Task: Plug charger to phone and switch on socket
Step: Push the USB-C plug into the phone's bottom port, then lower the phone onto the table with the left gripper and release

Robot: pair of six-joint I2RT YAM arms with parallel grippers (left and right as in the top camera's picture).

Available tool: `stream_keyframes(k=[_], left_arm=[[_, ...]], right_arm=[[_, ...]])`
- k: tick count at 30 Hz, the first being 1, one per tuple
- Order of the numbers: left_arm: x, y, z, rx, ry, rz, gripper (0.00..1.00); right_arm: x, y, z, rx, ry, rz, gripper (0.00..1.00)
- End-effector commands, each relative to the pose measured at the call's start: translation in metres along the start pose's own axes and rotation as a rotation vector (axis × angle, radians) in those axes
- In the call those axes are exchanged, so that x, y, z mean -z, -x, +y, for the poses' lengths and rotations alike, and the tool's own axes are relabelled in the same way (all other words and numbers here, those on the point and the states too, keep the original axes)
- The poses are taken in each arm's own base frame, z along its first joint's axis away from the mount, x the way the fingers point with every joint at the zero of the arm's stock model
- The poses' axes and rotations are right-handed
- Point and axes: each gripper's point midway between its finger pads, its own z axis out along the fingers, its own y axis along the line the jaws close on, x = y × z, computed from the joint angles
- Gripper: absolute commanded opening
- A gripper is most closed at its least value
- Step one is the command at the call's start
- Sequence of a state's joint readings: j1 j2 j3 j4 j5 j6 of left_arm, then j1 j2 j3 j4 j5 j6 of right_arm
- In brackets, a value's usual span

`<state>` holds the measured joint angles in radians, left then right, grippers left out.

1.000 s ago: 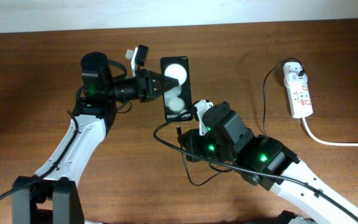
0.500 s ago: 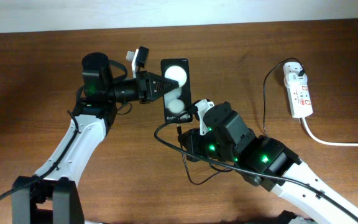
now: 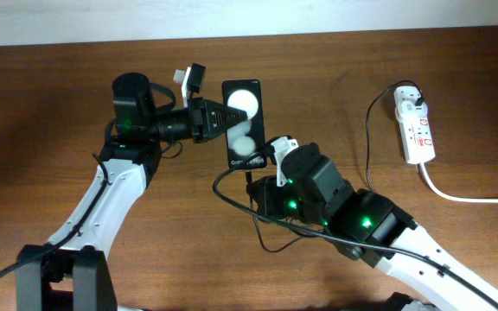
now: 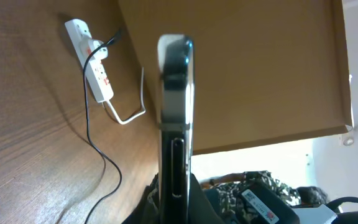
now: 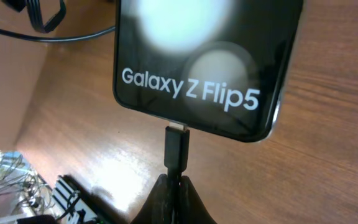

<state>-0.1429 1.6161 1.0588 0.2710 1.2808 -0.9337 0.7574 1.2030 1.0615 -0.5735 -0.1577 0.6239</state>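
The black phone (image 3: 244, 123) is held face up above the table with two white glare spots; "Galaxy Z Flip5" shows on it in the right wrist view (image 5: 197, 56). My left gripper (image 3: 225, 120) is shut on the phone's left edge; the left wrist view shows the phone (image 4: 176, 106) edge-on between the fingers. My right gripper (image 5: 178, 180) is shut on the charger's black connector (image 5: 176, 149), whose metal tip touches the phone's bottom edge. The black charger cable (image 3: 368, 121) runs to the white socket strip (image 3: 415, 128) at the right, where its plug sits. The socket also shows in the left wrist view (image 4: 92, 62).
The socket's thick white lead (image 3: 465, 197) runs off to the right edge. A loop of charger cable (image 3: 258, 233) lies on the wooden table (image 3: 59, 86) under my right arm. A pale wall borders the table's far edge.
My right gripper has crept up toward the phone's bottom edge with the connector. The phone and my left gripper have stayed still.
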Motion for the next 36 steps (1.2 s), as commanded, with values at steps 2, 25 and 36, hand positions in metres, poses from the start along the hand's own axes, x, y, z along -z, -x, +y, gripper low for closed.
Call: stream_keyframes(k=[2,25,36], left_arm=[[0.002,-0.023,-0.026,-0.097,-0.118,0.143,0.00],[0.001,-0.036,-0.002,-0.047,-0.086,0.128,0.00],[-0.084,-0.068,0.068,-0.027,0.426,0.004,0.00]], right_arm=[[0.010,0.035,0.004,0.060,-0.014,-0.163,0.04],[0.069,0.046,0.004,0.103,-0.071,-0.246,0.49],[0.178,-0.033,-0.049,0.093,-0.195,-0.216,0.98]])
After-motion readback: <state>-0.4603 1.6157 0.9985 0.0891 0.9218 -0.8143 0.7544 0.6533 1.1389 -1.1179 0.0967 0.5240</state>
